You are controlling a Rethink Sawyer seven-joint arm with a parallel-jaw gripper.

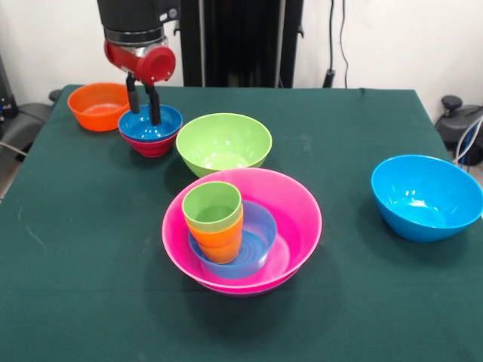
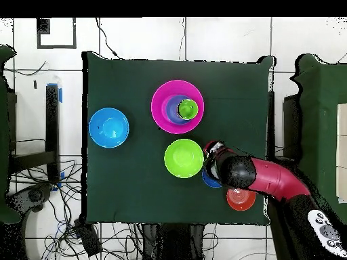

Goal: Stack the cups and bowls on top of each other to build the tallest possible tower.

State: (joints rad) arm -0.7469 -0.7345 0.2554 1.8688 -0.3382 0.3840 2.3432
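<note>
**Three loose bowls ring the tower; claw hangs near the dark-blue bowl**

Three big things stand around the tower (image 1: 241,230) on the green bench (image 1: 90,286). We see the lime bowl (image 1: 224,142) just behind it, nearly touching the pink rim. The sky-blue bowl (image 1: 426,196) stands well apart, toward one side edge. The orange bowl (image 1: 99,105) sits near a far corner.

The tower stands near the middle of the bench. Its pink bowl (image 1: 298,219) holds a light-blue bowl (image 1: 256,234), and in that the orange cup (image 1: 220,243) stands upright with the green cup (image 1: 212,204) nested in its top. A darker rim shows under the pink one in the front view; we cannot tell its colour.

Between the orange and lime bowls, the dark-blue bowl (image 1: 150,123) rests nested in the red bowl (image 1: 151,145). The lime bowl lies between this pair and the tower.

The arm (image 2: 271,177) comes down over that corner, wrist near vertical. The claw (image 1: 143,108) has both black fingers (image 1: 155,105) up in the air near the dark-blue bowl, spread somewhat apart with nothing between them, so we read it as open. From overhead the wrist hides most of that bowl.

Bare cloth lies wide along the near edge in the front view, and between the tower and the sky-blue bowl.
</note>
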